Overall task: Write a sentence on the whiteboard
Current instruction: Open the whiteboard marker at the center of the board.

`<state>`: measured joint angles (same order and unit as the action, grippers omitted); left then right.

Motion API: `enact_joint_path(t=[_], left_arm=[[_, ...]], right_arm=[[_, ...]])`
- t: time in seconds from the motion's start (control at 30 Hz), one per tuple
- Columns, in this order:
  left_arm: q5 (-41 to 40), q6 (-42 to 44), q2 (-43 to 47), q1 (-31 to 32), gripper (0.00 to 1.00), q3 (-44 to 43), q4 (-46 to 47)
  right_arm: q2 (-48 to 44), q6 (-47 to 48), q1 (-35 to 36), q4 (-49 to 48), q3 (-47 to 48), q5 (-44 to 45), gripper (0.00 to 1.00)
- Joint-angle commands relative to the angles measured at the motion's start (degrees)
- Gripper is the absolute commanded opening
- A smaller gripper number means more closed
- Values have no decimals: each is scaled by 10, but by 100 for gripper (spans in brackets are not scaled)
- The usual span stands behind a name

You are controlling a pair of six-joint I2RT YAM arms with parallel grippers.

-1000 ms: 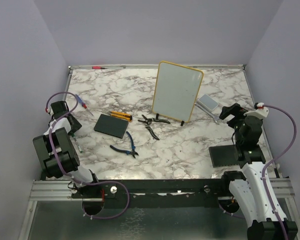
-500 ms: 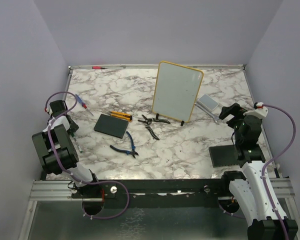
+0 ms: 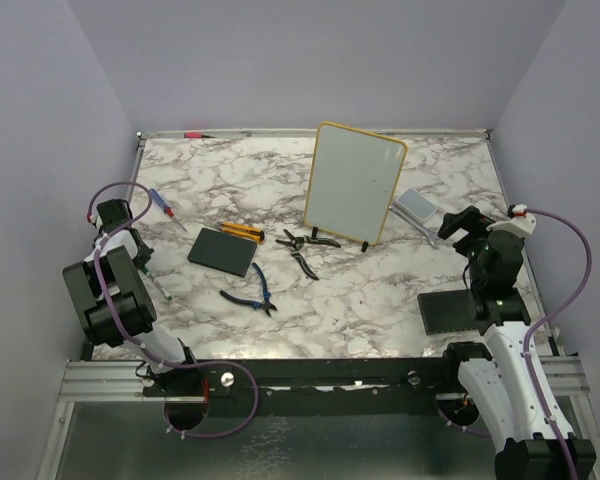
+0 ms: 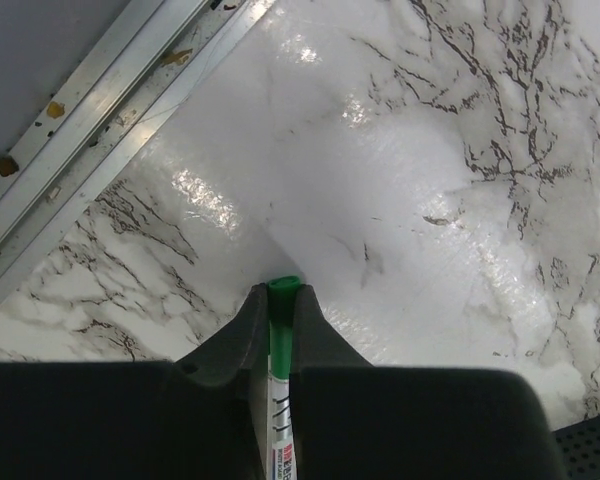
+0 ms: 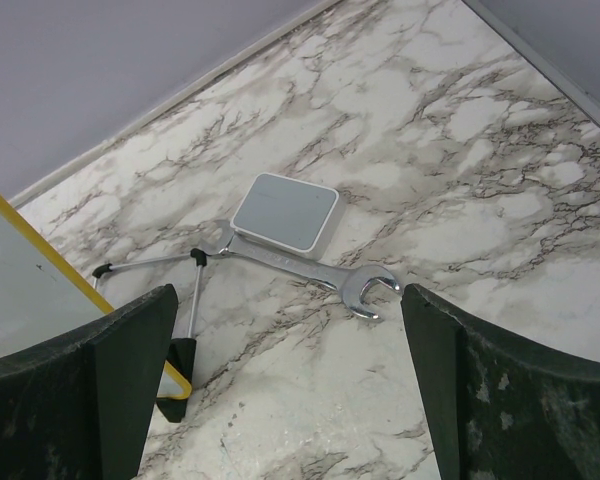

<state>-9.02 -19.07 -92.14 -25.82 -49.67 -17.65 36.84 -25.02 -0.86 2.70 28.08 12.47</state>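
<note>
Your marble table (image 3: 380,290) carries the whiteboard (image 3: 355,195) upright at its far centre, on black feet. Your right gripper (image 5: 288,335), fingers spread wide, faces the board's yellow rim; your left gripper (image 4: 280,298) clamps a green-tipped marker (image 4: 281,330) near the table's left edge.

The left arm (image 3: 108,300) barely moved, staying near the worktop's (image 3: 380,290) left edge, its fingers (image 4: 242,335), clamped on a green-tipped marker (image 4: 281,330), still near the side wall. The right arm (image 3: 495,272) stayed still.
</note>
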Motion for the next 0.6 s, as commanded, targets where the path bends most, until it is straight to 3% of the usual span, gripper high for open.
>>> enact_joint_path(t=[0.0,0.2,0.37,0.57], left_arm=[[40,-7,2,-4,0,8,-16],[86,-35,100,9,0,17,5],[126,-68,173,48,0,19,25],[165,-132,183,165,0,-27,72]], right_arm=[[-2,1,-2,4,13,-1,97],[2,32,-2,-8,19,-63,97],[-1,38,-2,-39,16,-209,94],[15,18,-1,-28,29,-359,86]])
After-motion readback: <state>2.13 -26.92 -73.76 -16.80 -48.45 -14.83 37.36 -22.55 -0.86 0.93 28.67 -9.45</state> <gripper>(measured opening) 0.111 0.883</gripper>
